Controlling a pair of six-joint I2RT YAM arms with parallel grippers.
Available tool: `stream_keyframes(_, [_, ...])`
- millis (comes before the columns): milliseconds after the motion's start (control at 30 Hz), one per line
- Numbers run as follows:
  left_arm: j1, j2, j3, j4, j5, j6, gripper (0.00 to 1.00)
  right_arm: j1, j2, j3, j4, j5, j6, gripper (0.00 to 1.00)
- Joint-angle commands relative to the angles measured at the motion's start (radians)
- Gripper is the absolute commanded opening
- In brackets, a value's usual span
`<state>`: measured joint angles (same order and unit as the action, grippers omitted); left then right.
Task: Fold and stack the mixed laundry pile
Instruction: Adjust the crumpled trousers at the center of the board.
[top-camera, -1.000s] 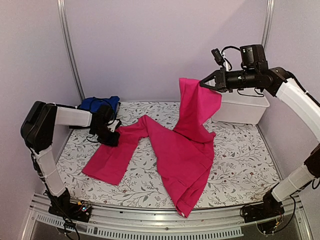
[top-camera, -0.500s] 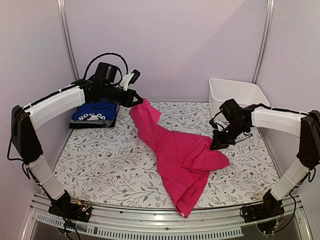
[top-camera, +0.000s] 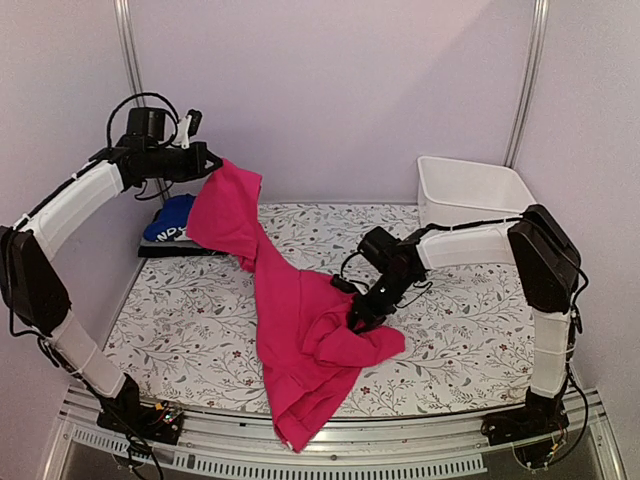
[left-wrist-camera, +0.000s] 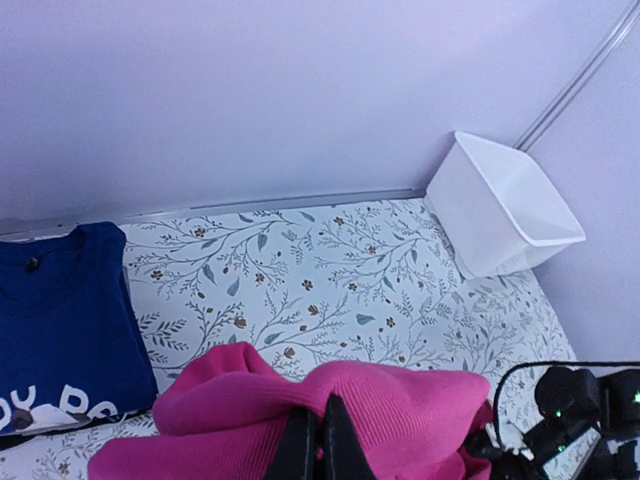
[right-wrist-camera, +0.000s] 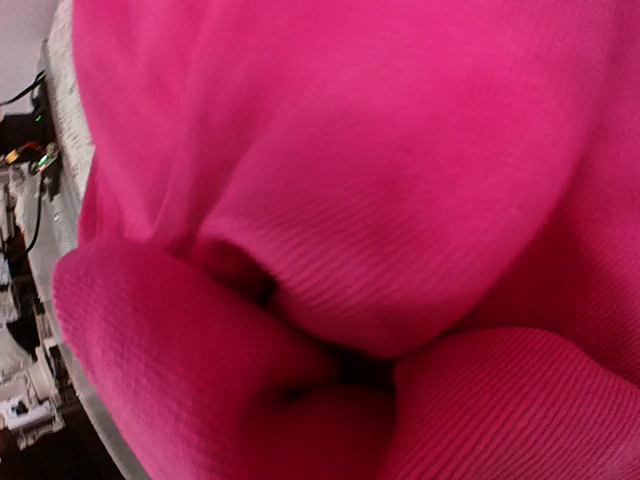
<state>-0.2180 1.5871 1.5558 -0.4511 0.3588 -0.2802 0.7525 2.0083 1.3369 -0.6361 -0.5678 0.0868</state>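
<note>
The magenta-pink garment (top-camera: 300, 320) drapes from high at the back left down across the floral table, and its lower end hangs over the front edge. My left gripper (top-camera: 212, 160) holds its top end up in the air; in the left wrist view the gripper (left-wrist-camera: 320, 440) is shut on a bunched fold of the pink cloth (left-wrist-camera: 400, 400). My right gripper (top-camera: 362, 312) is low at mid-table, shut on the garment's right side. Pink cloth (right-wrist-camera: 400, 150) fills the right wrist view and hides the fingers. A folded royal-blue garment (top-camera: 168, 222) with white print lies at the back left on a dark one (top-camera: 190, 251).
A white plastic bin (top-camera: 470, 195) stands at the back right, also in the left wrist view (left-wrist-camera: 505, 210). The floral table covering (top-camera: 470, 310) shows bare on the right. A metal rail (top-camera: 420, 445) runs along the front edge. Walls close in on three sides.
The left gripper has risen from the table to high at the back left with the garment's end. The right gripper came down from high right to mid-table, and the garment shifted left.
</note>
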Motion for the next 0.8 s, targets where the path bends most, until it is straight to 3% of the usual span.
stream_keyframes(0, [0.080,-0.013,0.055,0.089,0.072,-0.071,0.00,0.126,0.092,0.257,-0.027,-0.251,-0.075,0.00])
stream_keyframes(67, [0.099,0.014,0.092,0.099,0.135,-0.080,0.00,0.142,0.100,0.342,-0.058,-0.222,-0.115,0.00])
stream_keyframes(133, [0.087,0.032,0.127,0.104,0.206,-0.065,0.00,0.125,0.055,0.326,-0.048,-0.206,-0.103,0.00])
stream_keyframes(233, [0.027,0.039,0.153,0.132,0.317,-0.043,0.00,0.039,-0.118,0.122,0.071,-0.230,0.013,0.00])
stream_keyframes(400, [-0.176,0.100,0.252,0.141,0.441,-0.025,0.00,-0.081,-0.448,-0.212,0.114,-0.094,0.147,0.00])
stream_keyframes(533, [-0.415,0.233,0.394,0.141,0.510,-0.024,0.00,-0.156,-0.565,-0.423,0.117,-0.021,0.246,0.00])
stream_keyframes(667, [-0.561,0.378,0.496,0.131,0.486,-0.018,0.00,-0.216,-0.613,-0.543,0.117,0.021,0.325,0.00])
stream_keyframes(700, [-0.581,0.417,0.537,0.088,0.448,0.013,0.03,-0.225,-0.625,-0.560,0.118,0.030,0.343,0.00])
stream_keyframes(767, [-0.583,0.467,0.607,-0.013,0.291,0.039,0.25,-0.234,-0.639,-0.575,0.120,0.038,0.361,0.00])
